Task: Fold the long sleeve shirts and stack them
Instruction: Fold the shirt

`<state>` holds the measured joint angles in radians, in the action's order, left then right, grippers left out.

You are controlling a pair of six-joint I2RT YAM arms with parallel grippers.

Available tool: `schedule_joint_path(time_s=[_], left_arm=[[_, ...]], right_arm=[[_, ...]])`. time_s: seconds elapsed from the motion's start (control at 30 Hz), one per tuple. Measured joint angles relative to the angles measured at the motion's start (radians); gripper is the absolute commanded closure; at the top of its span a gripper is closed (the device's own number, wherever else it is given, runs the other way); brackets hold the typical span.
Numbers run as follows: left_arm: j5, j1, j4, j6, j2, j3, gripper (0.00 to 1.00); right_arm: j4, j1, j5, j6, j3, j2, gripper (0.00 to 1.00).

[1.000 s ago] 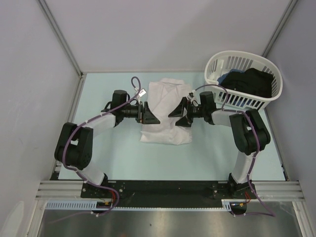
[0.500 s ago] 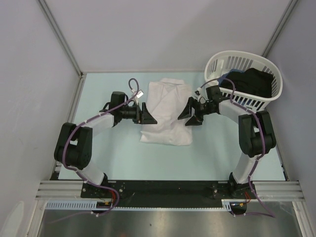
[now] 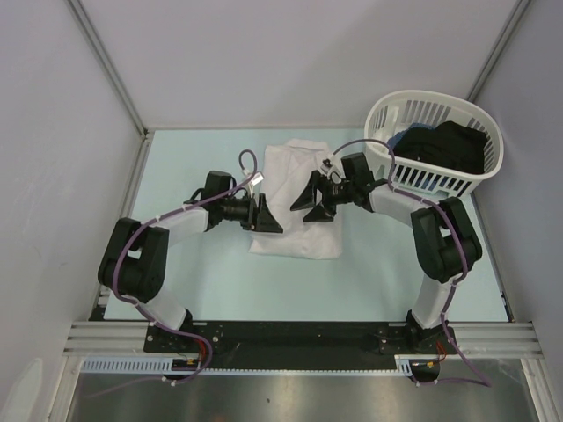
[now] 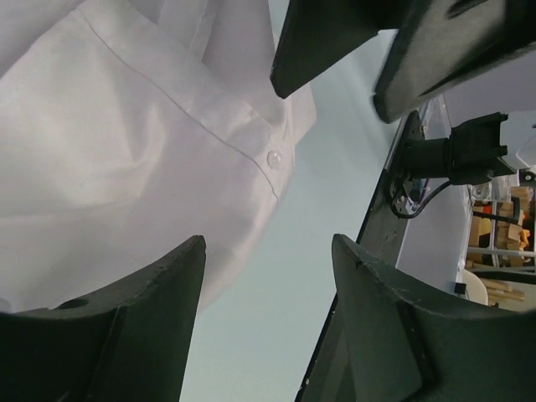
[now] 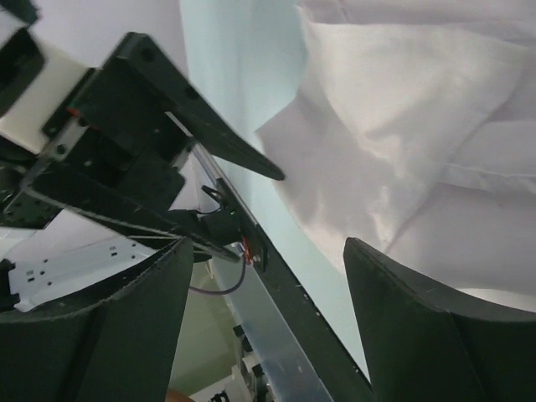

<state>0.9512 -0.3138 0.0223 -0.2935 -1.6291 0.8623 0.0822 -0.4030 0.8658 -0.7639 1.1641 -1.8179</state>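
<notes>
A plain white long sleeve shirt point(image 3: 295, 189) lies folded in the middle of the pale green table point(image 3: 202, 272). My left gripper point(image 3: 271, 220) is open and empty, low at the shirt's left edge. In the left wrist view the shirt point(image 4: 126, 151) fills the upper left, with the gripper point(image 4: 268, 243) open beside its edge. My right gripper point(image 3: 303, 209) is open and empty over the shirt's right half, facing the left one. In the right wrist view the shirt point(image 5: 402, 151) is at the upper right, with the gripper point(image 5: 268, 247) open.
A white slatted basket point(image 3: 378, 114) stands at the back right, holding dark clothes point(image 3: 449, 145) and a bit of blue cloth point(image 3: 405, 139). Grey walls close in the table at the left, back and right. The arm bases sit on the black rail at the near edge.
My right gripper has moved slightly left over the shirt. My left gripper has shifted slightly nearer, onto the shirt's left edge. The shirt has not moved.
</notes>
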Motion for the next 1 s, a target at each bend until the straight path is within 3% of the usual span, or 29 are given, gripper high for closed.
schedule_joint_path(time_s=[0.4, 0.67, 1.0], left_arm=[[-0.036, -0.053, 0.045, 0.116, -0.067, 0.0, 0.33], [-0.075, -0.059, 0.066, 0.167, -0.143, 0.0, 0.33], [-0.077, -0.063, 0.091, 0.198, -0.155, 0.015, 0.31]], right_arm=[[-0.015, -0.008, -0.091, 0.009, -0.038, -0.101, 0.16], [-0.151, -0.01, -0.129, -0.051, -0.038, -0.179, 0.14], [-0.399, -0.005, -0.14, -0.257, -0.013, -0.256, 0.16]])
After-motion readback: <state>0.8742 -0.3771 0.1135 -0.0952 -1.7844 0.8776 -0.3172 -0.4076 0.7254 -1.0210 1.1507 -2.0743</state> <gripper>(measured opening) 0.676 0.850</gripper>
